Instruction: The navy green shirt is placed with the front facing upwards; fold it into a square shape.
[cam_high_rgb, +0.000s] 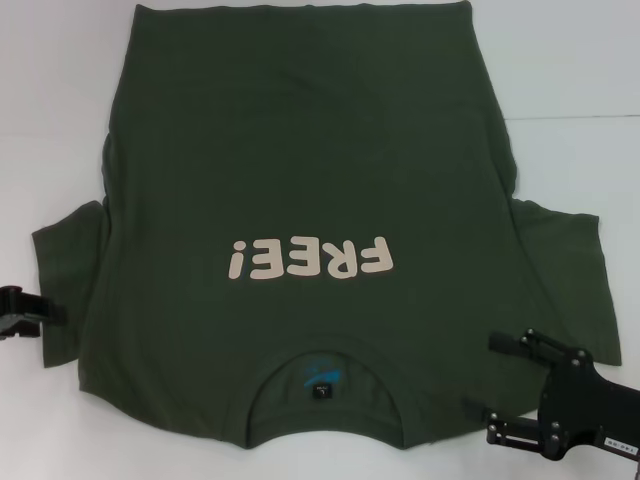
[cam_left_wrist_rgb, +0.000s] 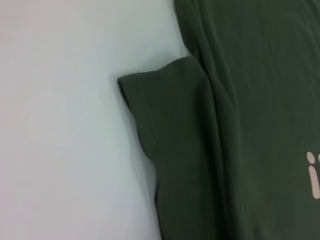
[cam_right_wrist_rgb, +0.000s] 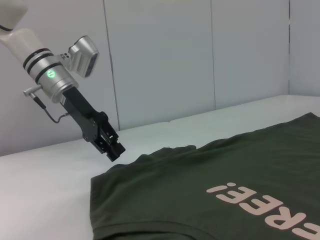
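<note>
The navy green shirt lies flat, front up, on the white table, its collar nearest me and the white "FREE!" print above it. My right gripper is open and empty, at the near right shoulder beside the collar. My left gripper is at the table's left edge, by the outer edge of the left sleeve. In the right wrist view the left gripper hovers just above that sleeve's edge. The left wrist view shows the sleeve and shirt body from above.
The right sleeve spreads out to the right. A blue-black neck label shows inside the collar. Bare white table surrounds the shirt at the far left and far right. A pale wall stands behind the table.
</note>
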